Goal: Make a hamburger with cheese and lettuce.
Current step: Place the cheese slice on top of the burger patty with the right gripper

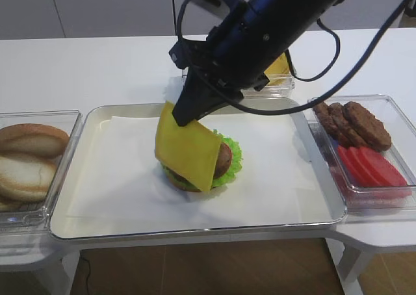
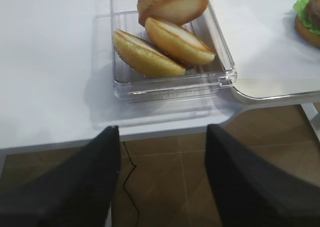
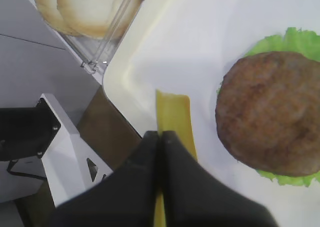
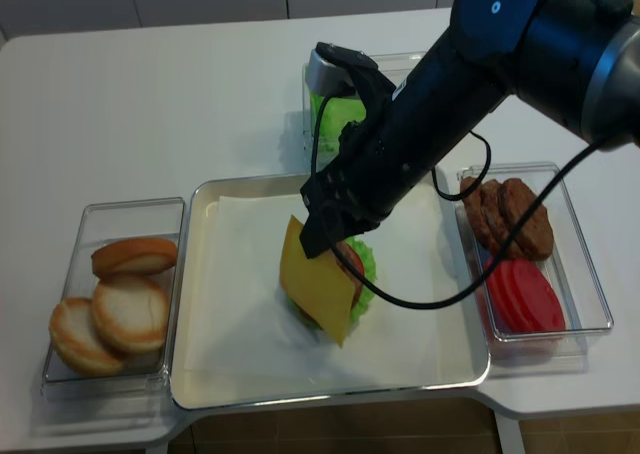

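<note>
Cheese (image 1: pixel 187 153) hangs tilted from the right gripper (image 1: pixel 184 116), pinched tight by one edge so it can drape over the hamburger (image 1: pixel 221 162) on the tray (image 1: pixel 97 178), not yet touching the stack.

bun halves (image 1: pixel 29 162) in a clear left bin, patties (image 1: pixel 354 123) and tomato slices (image 1: pixel 370 167) right
</note>
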Available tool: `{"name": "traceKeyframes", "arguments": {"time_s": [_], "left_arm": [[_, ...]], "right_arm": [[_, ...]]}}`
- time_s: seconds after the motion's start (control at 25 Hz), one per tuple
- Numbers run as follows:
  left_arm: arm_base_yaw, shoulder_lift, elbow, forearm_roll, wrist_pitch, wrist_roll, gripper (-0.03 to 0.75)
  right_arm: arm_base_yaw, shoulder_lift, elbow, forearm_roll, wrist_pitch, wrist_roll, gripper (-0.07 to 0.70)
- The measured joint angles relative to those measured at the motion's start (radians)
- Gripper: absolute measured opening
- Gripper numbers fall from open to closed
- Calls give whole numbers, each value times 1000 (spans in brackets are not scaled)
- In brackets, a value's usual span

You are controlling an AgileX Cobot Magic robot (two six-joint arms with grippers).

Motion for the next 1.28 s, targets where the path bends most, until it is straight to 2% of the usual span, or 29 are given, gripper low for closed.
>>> {"name": "traceKeyframes", "arguments": {"time_s": [0.24,0.64,0.96,1.28], "left_arm": [[0,0,0,0,0,0,405],[0,0,0,0,0,0,405],[0,0,0,0,0,0,405],[0,0,0,0,0,0,405]], "right_arm": [[0,44,0,7,-12,-18,1],[0,59,0,-41,-117,-51,1],[0,59,0,-125,-163,-58,1],[0,59,0,-135,-191,-62,1]]}}
